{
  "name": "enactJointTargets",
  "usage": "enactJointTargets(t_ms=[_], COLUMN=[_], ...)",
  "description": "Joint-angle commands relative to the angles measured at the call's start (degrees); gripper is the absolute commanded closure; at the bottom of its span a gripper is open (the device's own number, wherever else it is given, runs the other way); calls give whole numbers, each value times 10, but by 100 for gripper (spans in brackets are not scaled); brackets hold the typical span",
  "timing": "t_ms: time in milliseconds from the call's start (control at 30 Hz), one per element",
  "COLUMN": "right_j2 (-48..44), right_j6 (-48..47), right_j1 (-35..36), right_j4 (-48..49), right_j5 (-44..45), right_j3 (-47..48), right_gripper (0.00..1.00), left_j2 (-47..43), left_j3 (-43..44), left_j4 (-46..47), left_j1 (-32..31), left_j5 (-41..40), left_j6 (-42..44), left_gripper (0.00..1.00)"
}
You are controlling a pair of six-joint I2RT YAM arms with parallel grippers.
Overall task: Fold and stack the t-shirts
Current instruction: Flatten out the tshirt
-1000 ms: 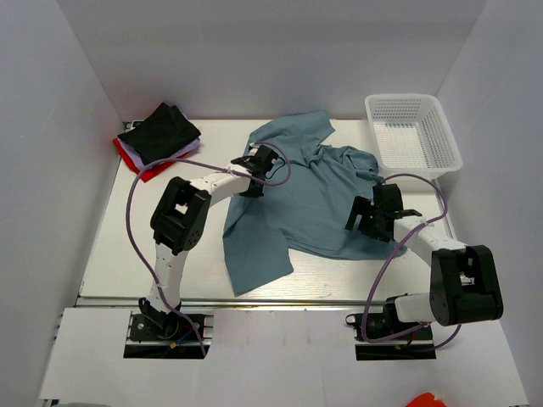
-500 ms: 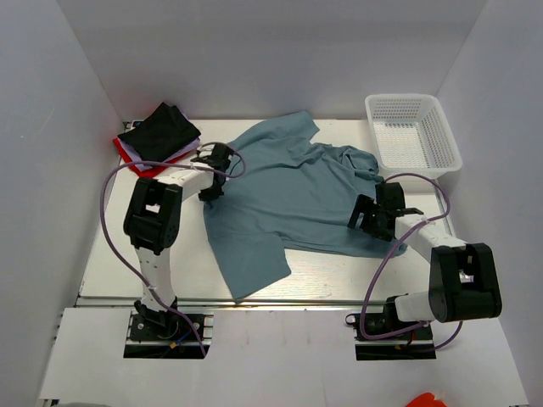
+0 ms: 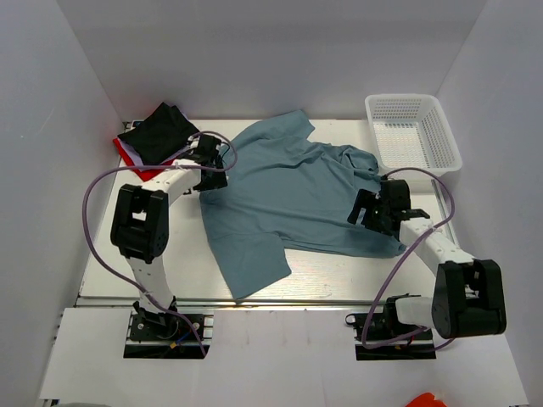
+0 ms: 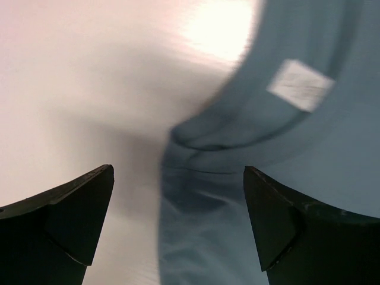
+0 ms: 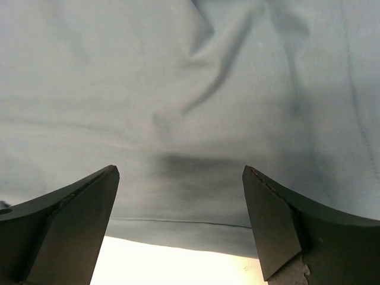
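The dusty blue-teal t-shirt lies spread across the middle of the table, wrinkled near its right side. Its left edge, with a folded hem and a white label, lies under my left gripper, which stands open with nothing held. My right gripper hovers open over the shirt's lower right hem. A black t-shirt lies folded on a red one and a light purple one at the back left.
A white mesh basket stands at the back right corner. White walls close in the table on three sides. Purple cables loop from both arms. Bare table shows to the left of the blue shirt and along the front.
My left gripper dragged the shirt's left edge leftward toward the stack, then opened and let it go. The shirt now lies flatter. The right gripper shifted slightly and stays open.
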Motion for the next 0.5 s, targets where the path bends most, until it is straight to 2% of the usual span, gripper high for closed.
enactJointTargets(t_ms=[0, 200, 300, 333, 367, 400, 467], right_j2=[-17, 49, 130, 169, 207, 226, 309], right_j6=[-7, -46, -79, -94, -102, -102, -94], right_j1=[-2, 15, 41, 49, 53, 55, 51], right_j4=[19, 84, 57, 42, 39, 27, 14], right_j5=[-2, -79, -45, 16, 33, 70, 89], right_j3=[40, 102, 196, 266, 288, 357, 407], right_gripper=[10, 10, 10, 10, 10, 10, 10], left_j2=[-38, 46, 102, 117, 132, 165, 198], left_j3=[20, 91, 145, 178, 193, 224, 262], left_j4=[80, 136, 163, 175, 190, 199, 209], left_j1=[-9, -15, -15, -6, -1, -1, -1], left_j5=[112, 187, 213, 220, 226, 226, 209], left_j6=[51, 83, 89, 89, 89, 89, 89], left_gripper=[0, 0, 0, 0, 0, 0, 0])
